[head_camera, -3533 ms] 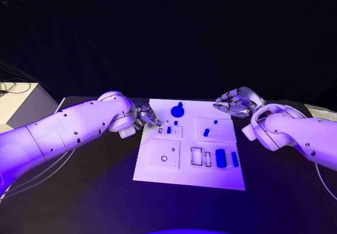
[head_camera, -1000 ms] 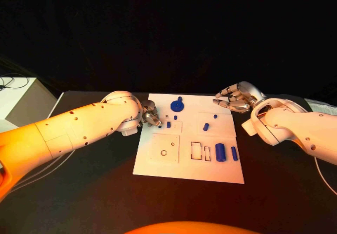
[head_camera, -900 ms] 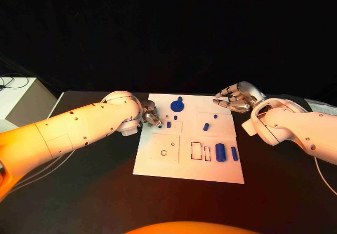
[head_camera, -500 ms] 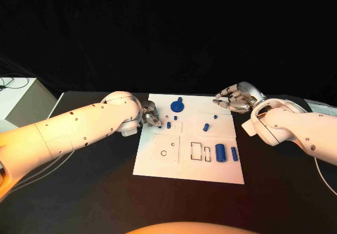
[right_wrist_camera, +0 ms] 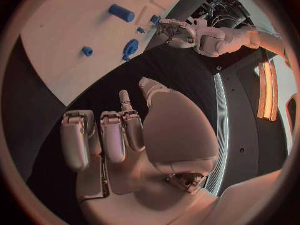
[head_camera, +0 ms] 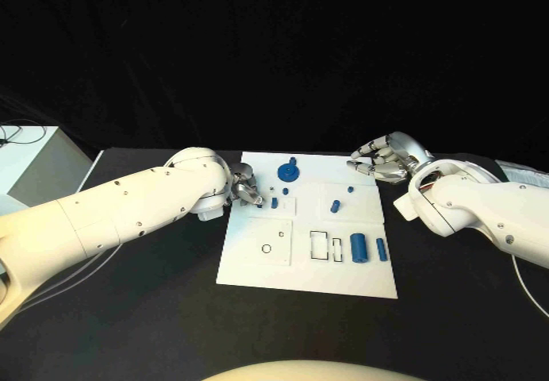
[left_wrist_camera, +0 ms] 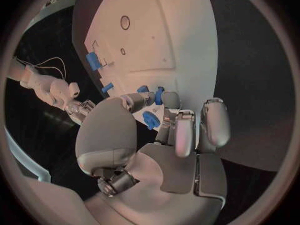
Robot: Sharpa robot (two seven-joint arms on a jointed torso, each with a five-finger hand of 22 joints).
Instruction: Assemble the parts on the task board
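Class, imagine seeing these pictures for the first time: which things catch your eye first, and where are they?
The white task board lies mid-table, dotted with small blue parts; the round blue part sits near its far edge. The left robot hand is at the board's left edge, fingers around a small blue part. The right robot hand is curled at the far right corner.

Robotics laboratory test station: a black bench [head_camera: 137, 317] carrying a white task board [head_camera: 309, 274] before a black backdrop, with a white equipment cabinet [head_camera: 28, 163] and loose cables [head_camera: 14, 133] at its side.
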